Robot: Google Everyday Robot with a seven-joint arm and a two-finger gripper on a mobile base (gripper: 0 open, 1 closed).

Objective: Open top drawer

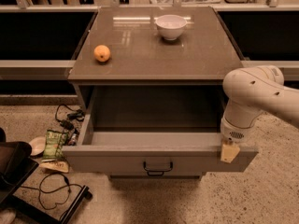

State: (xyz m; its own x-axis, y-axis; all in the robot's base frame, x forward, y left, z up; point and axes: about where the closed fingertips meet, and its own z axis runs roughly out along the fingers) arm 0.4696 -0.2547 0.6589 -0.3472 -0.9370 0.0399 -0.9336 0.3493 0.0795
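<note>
See the top drawer [117,160] pulled well out from under the cabinet top [196,59], its deep grey inside showing and the black handle [158,167] at the middle of its front. Find the gripper [230,151] at the right end of that front's upper edge, seemingly touching it, well right of the handle, hanging from the white arm [252,92]. Its jaws are opening, not gripping the edge.

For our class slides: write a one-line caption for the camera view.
Top drawer stands open; gripper at its front edge; orange and bowl on top.
</note>
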